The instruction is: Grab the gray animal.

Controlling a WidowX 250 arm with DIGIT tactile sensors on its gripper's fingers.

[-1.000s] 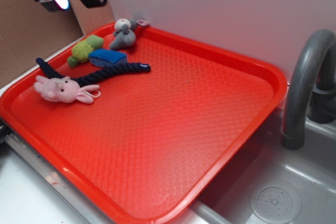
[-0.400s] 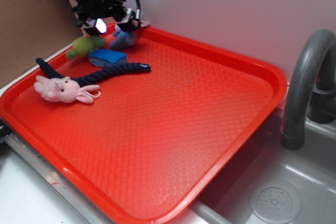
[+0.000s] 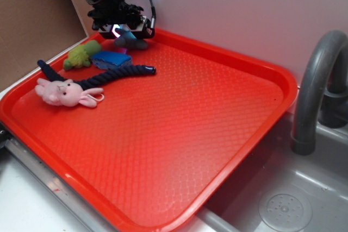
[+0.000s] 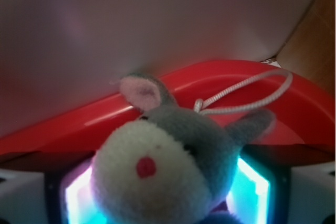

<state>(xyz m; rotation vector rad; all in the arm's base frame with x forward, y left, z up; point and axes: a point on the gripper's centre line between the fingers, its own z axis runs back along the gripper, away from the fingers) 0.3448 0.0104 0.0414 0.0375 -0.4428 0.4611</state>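
My gripper (image 3: 126, 30) low over the gray animal (image 4: 168, 166) at the red tray's (image 3: 228, 112) far corner, toy between my fingers, grip state unclear

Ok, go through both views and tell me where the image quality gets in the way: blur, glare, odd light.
Wrist view: the gray animal fills the frame, soft and out of focus, with bright cyan-white glow either side of it; the red tray rim behind is blurred too. Exterior view: mostly sharp, but the gripper is dark against the wall with a glaring light on it, and it hides most of the toy.
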